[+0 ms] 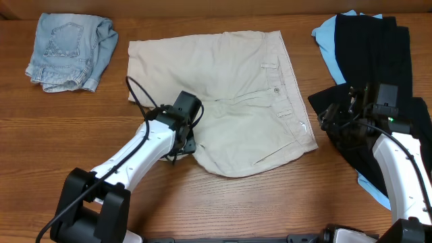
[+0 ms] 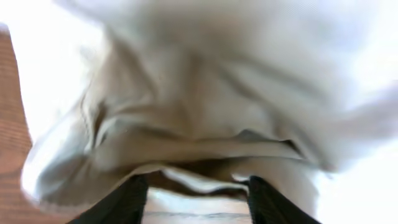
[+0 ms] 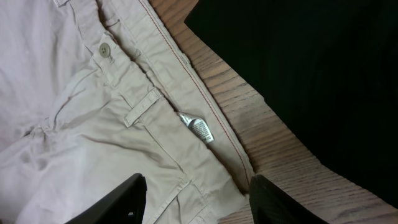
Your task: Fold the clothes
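**Counter (image 1: 67, 135), wood grain: contents**

- Khaki shorts (image 1: 229, 94), beige: 1. Spread flat at the centre of the counter, waistband toward the right. The near leg is rumpled.
  - On the waistband: button (image 3: 104, 50), 1 in view; white tag (image 3: 200, 128), 1.
- Denim shorts (image 1: 71, 52), faded: 1. Bunched at the far left corner, well apart from the khaki pair.
- Black garments (image 1: 374, 61): heaped at the right edge; the number of pieces cannot be told.
- Sky-blue garment (image 1: 327, 44): 1 seen, under the black heap, showing at its far left edge.
- Arms: 2.
  - Left hand (image 2: 198, 183): at the near left hem of the khaki shorts. Released, with both fingers (image 2: 127, 202) standing apart and a fold of beige cloth lying loose between them.
  - Right hand (image 3: 198, 180): just beside the waistband, at the edge of the black heap. Released, fingers apart over the cloth, grasping nothing.
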You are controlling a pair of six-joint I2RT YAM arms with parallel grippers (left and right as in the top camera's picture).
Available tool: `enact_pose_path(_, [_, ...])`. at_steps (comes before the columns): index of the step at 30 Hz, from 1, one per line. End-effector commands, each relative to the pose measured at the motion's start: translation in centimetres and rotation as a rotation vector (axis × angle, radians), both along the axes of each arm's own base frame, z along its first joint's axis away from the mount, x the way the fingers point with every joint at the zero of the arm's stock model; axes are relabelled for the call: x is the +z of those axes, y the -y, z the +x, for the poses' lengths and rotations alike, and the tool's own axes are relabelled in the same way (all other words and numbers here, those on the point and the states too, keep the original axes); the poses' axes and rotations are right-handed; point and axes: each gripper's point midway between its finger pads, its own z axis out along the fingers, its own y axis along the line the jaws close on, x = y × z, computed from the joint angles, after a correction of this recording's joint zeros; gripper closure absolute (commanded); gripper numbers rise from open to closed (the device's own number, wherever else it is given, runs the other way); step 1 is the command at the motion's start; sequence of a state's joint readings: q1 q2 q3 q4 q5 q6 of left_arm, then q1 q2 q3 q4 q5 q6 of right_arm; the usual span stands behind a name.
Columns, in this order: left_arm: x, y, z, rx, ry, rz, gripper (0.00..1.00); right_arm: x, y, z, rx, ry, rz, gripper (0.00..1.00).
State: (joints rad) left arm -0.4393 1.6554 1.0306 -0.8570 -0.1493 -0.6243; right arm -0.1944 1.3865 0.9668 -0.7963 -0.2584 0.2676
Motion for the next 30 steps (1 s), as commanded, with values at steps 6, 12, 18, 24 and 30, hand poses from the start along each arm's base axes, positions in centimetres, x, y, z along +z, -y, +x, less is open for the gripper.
enact_pose_path(6, [-1.5, 1.2, 0.5, -0.087, -0.008, -0.018, 0.36, 0.9, -0.1, 0.5, 0.015, 0.033, -0.006, 0.43])
enact_pose_path(12, [-4.2, 1.2, -1.2, -0.088, -0.115, -0.015, 0.41, 0.9, -0.1, 0.5, 0.015, 0.032, -0.006, 0.43])
enact_pose_path(18, [-4.5, 1.2, -2.0, -0.087, -0.157, -0.023, 0.95, 0.9, -0.1, 0.5, 0.015, 0.032, -0.006, 0.43])
enact_pose_path(24, [-3.0, -0.1, -3.7, -0.065, -0.249, 0.011, 0.96, 0.8, -0.1, 0.3, 0.014, 0.021, -0.003, 0.43])
enact_pose_path(30, [0.8, -2.4, -3.2, -0.075, -0.295, 0.105, 0.96, 0.3, -0.4, -0.8, 0.014, -0.028, 0.007, 0.44])
